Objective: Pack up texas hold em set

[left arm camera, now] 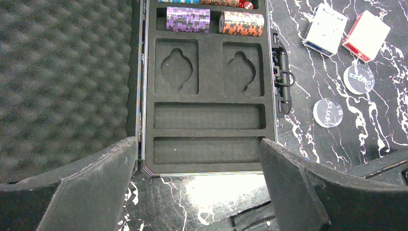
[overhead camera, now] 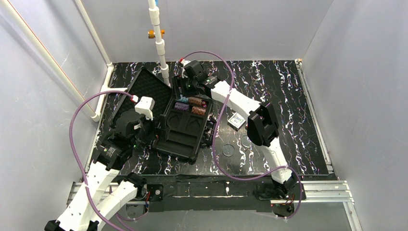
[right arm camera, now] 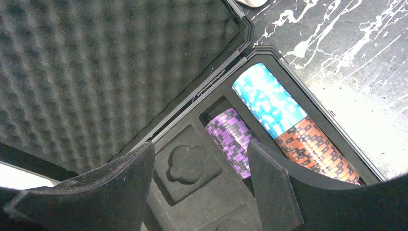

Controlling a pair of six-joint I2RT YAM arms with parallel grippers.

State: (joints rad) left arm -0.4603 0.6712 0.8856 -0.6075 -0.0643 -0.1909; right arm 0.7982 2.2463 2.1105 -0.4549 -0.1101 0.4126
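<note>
The black case lies open on the marbled worktop, its foam-lined lid folded out to the left of the moulded tray. At the tray's far end lie a purple chip stack, a brown chip stack and a teal chip stack. The left wrist view cuts the teal one off at its top edge, and in the right wrist view a finger covers part of the brown one.

The left gripper hangs over the tray's near end, fingers spread wide with nothing between them. The right gripper is over the far end above the purple stack, fingers apart and gripping nothing.

Right of the case's handle, on the worktop, lie a blue-and-white deck, a red deck and two clear discs whose lettering reads DEALER. In the top view, the right arm hides the red deck.
</note>
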